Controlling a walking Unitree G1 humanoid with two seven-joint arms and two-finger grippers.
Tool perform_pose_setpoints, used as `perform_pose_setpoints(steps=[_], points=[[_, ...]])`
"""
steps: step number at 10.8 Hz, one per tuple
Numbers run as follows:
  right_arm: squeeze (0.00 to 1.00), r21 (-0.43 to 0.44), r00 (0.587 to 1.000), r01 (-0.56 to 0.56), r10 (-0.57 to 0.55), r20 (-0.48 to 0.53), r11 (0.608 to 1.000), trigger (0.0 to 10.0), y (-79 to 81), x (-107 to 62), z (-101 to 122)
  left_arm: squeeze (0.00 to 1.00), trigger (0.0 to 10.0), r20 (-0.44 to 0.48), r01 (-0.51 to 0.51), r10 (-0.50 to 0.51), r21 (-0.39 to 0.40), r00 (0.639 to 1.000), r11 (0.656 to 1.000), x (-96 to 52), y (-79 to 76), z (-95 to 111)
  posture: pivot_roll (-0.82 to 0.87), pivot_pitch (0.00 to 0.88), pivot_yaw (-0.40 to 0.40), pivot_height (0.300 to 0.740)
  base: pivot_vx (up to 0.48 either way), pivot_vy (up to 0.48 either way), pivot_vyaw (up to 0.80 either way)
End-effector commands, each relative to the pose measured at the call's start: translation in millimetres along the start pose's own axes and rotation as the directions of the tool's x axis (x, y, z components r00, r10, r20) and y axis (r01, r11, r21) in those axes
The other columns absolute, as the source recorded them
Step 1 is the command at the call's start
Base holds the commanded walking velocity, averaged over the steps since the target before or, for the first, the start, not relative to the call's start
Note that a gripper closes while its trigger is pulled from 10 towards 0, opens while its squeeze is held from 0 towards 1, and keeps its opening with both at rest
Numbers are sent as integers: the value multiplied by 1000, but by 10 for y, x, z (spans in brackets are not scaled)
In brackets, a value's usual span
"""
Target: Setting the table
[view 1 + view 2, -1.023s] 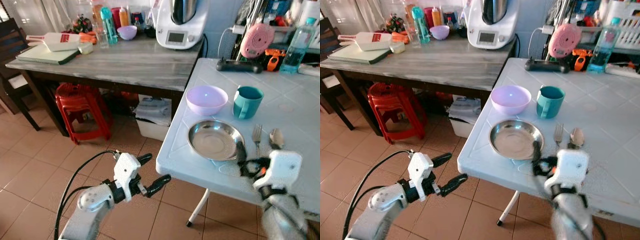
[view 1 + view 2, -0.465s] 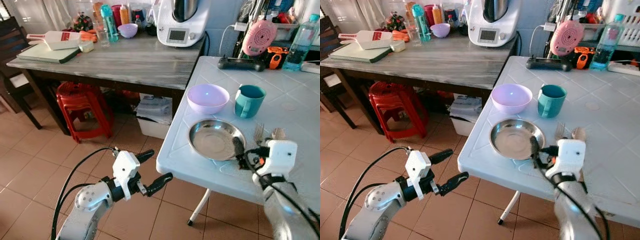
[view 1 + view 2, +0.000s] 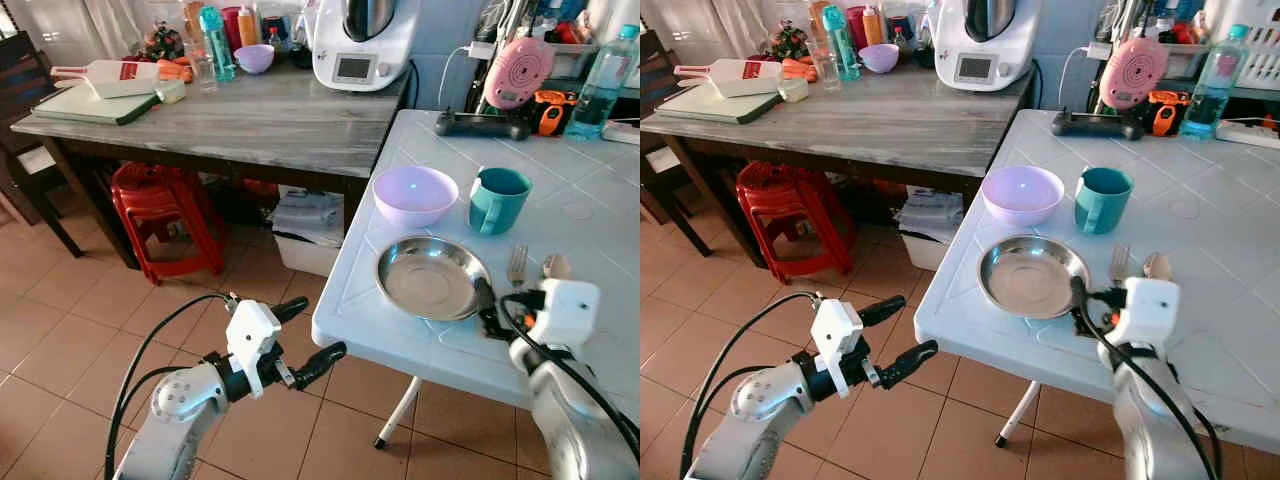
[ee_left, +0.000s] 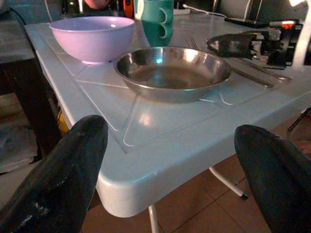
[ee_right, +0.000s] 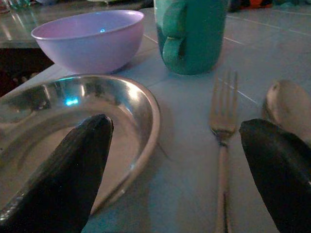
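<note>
At your far left, the red plastic stool (image 3: 160,205) stands under the grey wooden desk (image 3: 250,125), which carries a cutting board (image 3: 95,105), bottles and a white kitchen machine (image 3: 362,45).

Lower left: your left pincer (image 3: 300,335) hangs over the tiled floor (image 3: 60,320), just off the near corner of the white desk (image 3: 345,315), its two black fingers (image 4: 58,179) spread wide and holding nothing.

On the white desk, the lilac bowl (image 3: 414,195) sits beyond the steel plate (image 3: 432,278), close to it but apart. The teal mug (image 3: 497,200) stands upright just beside the bowl, to its right, with its handle turned toward the near edge.

Right of the plate, the fork (image 3: 516,267) and the spoon (image 3: 556,266) lie side by side, their heads pointing away from you.

Your right pincer (image 5: 180,170) hovers low at the plate's right rim. Its fingers are spread wide and empty: in the right wrist view, one finger (image 5: 63,170) lies over the plate and the other (image 5: 279,170) over the spoon, with the fork between them.

At the back right stand a black controller (image 3: 480,125), a pink round device (image 3: 518,72) and a clear water bottle (image 3: 603,85).
</note>
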State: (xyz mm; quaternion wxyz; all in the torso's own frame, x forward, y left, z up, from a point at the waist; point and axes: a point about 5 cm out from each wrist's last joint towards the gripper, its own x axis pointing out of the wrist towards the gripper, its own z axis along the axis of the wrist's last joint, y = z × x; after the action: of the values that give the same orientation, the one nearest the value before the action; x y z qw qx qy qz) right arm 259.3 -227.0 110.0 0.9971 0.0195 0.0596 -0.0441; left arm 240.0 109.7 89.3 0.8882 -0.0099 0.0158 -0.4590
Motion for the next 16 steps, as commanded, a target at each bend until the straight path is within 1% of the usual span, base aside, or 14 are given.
perform_pose_setpoints(steps=[1,3,4,6,7,8,9,11,12,14,16], points=[[0,11,1000,-9,9,-4,1000,10000,1,36,16,0,10000,-13,-9,9,18,1000,1000,-14,28,-8,16,10,75,740,0,0,0],[0,20,998,-44,45,-52,999,10000,64,132,-35,0,10000,10,-31,31,15,999,999,-26,31,-31,21,15,69,740,0,0,0],[0,33,994,-57,60,-88,998,10000,98,163,-92,0,10000,5,-35,35,6,999,999,-36,23,-53,26,17,65,740,0,0,0],[0,47,990,-83,87,-114,995,10000,129,193,-125,0,10000,8,-43,43,7,999,999,-47,19,-67,30,20,61,740,0,0,0],[0,57,986,-107,113,-124,993,1020,157,209,-130,0,10000,11,-43,43,9,999,999,-51,14,-78,30,22,61,740,0,0,0],[0,60,984,-124,131,-123,990,0,189,211,-116,0,10000,10,-42,42,7,999,999,-56,7,-84,28,23,62,740,0,0,0],[0,58,983,-125,132,-125,990,0,191,210,-111,0,10000,9,-41,41,6,999,999,-57,1,-86,28,25,62,740,0,0,0],[0,94,984,-120,132,-122,988,0,198,206,-96,0,10000,10,-35,35,11,999,999,-57,-2,-81,28,26,64,740,0,0,0],[0,109,983,-123,136,-121,986,0,211,200,-88,0,10000,12,-24,24,19,1000,1000,-56,-5,-73,27,25,66,740,0,0,0],[0,127,982,-118,135,-130,985,0,224,187,-109,0,10000,28,17,-17,10,999,1000,-53,-21,-48,27,26,67,740,0,0,0],[0,134,982,-113,131,-137,985,0,236,177,-120,0,10000,30,34,-35,30,999,999,-57,-22,-19,25,26,69,740,0,0,0]])
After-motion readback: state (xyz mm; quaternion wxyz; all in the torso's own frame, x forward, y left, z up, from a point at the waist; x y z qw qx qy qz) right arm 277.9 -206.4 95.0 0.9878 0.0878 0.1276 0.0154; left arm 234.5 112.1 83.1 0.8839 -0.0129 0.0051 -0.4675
